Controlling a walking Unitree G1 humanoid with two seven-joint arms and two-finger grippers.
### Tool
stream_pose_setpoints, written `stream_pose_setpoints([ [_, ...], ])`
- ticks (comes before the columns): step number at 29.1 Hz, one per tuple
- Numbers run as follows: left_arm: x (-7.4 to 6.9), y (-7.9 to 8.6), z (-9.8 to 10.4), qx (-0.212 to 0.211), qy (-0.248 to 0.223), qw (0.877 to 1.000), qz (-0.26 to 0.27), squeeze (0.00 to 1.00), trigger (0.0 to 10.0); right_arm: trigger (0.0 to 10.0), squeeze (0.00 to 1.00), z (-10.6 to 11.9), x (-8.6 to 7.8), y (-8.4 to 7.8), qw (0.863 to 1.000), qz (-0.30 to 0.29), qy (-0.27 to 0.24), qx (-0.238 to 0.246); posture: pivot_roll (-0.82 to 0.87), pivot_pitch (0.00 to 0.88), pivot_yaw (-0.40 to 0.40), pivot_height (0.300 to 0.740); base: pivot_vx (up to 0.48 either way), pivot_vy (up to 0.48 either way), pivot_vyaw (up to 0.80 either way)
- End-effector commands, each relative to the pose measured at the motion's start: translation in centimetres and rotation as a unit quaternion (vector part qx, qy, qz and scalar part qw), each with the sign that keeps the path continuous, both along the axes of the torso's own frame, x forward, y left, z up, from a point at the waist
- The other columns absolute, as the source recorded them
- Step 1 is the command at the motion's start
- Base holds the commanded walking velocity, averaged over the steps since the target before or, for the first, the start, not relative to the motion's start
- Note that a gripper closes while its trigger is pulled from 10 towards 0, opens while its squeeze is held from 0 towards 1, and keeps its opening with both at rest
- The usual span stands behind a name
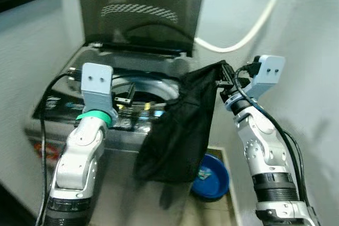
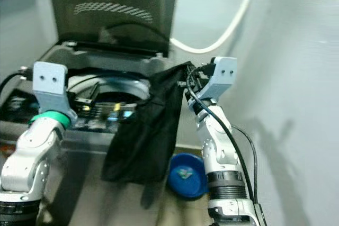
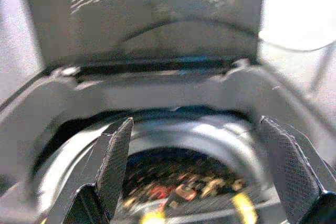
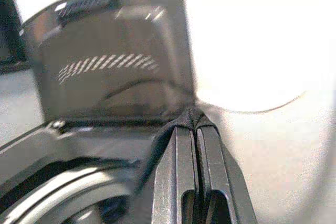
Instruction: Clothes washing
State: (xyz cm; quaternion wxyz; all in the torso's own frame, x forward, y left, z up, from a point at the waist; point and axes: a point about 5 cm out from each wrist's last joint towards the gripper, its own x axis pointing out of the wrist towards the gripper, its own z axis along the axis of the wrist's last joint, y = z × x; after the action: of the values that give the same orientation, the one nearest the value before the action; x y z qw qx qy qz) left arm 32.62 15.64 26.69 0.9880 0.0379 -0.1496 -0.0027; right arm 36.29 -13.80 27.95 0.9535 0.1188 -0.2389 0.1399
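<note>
Right end effector [image 1: 225,80] clamps the limp black cloth garment [image 1: 183,125] clear of the grey top-loading washing machine [image 1: 132,86] rim for loading; left end effector [image 3: 205,166] is spread apart above the drum.

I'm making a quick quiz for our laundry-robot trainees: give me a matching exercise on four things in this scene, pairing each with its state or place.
Things:
1. washing machine lid
2. black garment
3. left gripper
4. blue basin

States or places:
A. on the floor beside the machine
B. open, above the drum
C. raised upright
D. hanging from the right gripper

Pairs: 1-C, 2-D, 3-B, 4-A
</note>
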Motion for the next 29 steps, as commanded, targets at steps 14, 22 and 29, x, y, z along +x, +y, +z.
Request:
stream_pose_setpoints([
  [14,-0.6,0.7,1.4,-0.007,-0.035,0.999,0.021,0.00,10.0,10.0,0.00,1.6,-0.6,1.6,0.999,0.049,-0.024,-0.001,0.05,0.036,-0.012,0.740,0.000,0.000,-0.34],
  [22,-0.8,0.6,1.0,-0.015,-0.020,1.000,0.013,0.00,10.0,10.0,0.00,0.9,-0.2,1.0,0.999,0.030,-0.009,0.013,0.06,0.041,-0.021,0.740,0.000,0.000,0.00],
  [29,-0.9,0.7,1.2,-0.016,-0.024,1.000,0.011,0.00,10.0,10.0,0.00,0.7,-0.1,0.8,0.999,0.026,0.004,0.019,0.06,0.037,-0.022,0.740,0.000,0.329,-0.20],
])
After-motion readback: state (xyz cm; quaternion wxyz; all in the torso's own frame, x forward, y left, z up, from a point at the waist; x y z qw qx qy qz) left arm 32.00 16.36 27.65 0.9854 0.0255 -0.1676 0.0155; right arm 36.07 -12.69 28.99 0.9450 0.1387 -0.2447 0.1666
